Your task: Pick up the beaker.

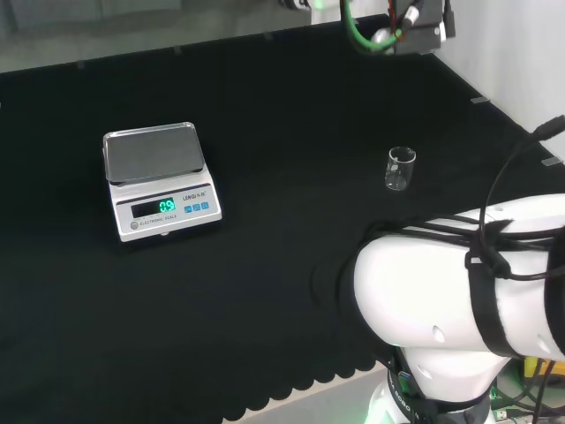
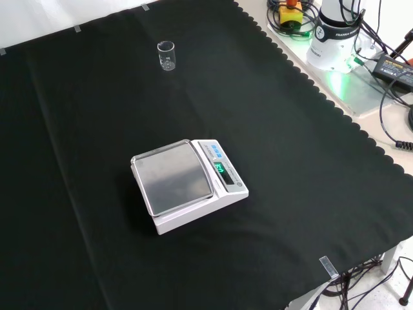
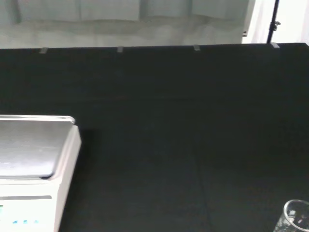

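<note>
Hand's state — not holding the beaker; open or closed, cannot tell. Beaker upright and alone on the bench, well right of the scale in the head view — axis vertical, open mouth up. Probably calls for a descent, then a sideways wrap.

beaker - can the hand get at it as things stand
Probably yes. The beaker stands upright and alone on the black cloth, well apart from the scale, so nothing blocks it.

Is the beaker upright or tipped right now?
Upright: the beaker stands on its base on the black cloth, open mouth up, apart from the scale.
</note>
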Action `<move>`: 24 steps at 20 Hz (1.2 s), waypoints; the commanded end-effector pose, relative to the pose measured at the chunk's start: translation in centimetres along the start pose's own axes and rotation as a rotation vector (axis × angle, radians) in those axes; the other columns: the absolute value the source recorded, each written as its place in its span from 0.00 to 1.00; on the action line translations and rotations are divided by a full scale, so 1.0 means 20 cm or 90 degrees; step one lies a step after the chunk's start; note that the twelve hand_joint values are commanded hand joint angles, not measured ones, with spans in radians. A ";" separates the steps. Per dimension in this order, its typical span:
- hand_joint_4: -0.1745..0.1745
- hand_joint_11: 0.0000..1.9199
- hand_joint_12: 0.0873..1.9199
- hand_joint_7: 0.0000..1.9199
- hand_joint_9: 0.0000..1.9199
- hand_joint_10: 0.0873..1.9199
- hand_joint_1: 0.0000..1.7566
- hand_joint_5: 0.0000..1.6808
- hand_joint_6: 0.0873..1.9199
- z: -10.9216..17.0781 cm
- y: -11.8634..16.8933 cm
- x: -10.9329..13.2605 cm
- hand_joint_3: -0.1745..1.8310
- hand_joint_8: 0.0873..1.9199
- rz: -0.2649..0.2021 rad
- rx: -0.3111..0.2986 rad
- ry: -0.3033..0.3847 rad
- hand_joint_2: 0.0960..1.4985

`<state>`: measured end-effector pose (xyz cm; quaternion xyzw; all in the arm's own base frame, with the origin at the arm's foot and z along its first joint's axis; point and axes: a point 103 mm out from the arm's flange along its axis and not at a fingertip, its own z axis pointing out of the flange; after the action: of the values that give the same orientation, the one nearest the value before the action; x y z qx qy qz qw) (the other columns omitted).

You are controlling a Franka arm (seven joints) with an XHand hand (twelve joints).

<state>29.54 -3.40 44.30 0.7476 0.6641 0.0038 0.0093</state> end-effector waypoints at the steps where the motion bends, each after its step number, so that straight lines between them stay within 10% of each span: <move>1: 0.37 0.02 0.79 0.00 0.04 0.41 0.08 0.15 0.00 0.27 0.13 -0.09 0.13 0.35 0.041 0.003 -0.042 0.60; 6: 0.36 0.02 0.79 0.00 0.04 0.41 0.08 0.15 0.00 0.31 0.23 -0.04 0.13 0.36 0.036 -0.009 -0.021 0.60; 20: 0.36 0.02 0.79 0.00 0.04 0.41 0.09 0.16 0.00 0.52 0.38 -0.77 0.13 0.36 0.104 0.064 -0.013 0.60; 24: 0.36 0.02 0.79 0.00 0.04 0.41 0.09 0.16 0.00 0.63 0.41 -0.78 0.13 0.36 0.094 0.078 -0.008 0.60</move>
<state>35.25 -15.14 35.02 0.7867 0.6169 -0.0161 -0.0176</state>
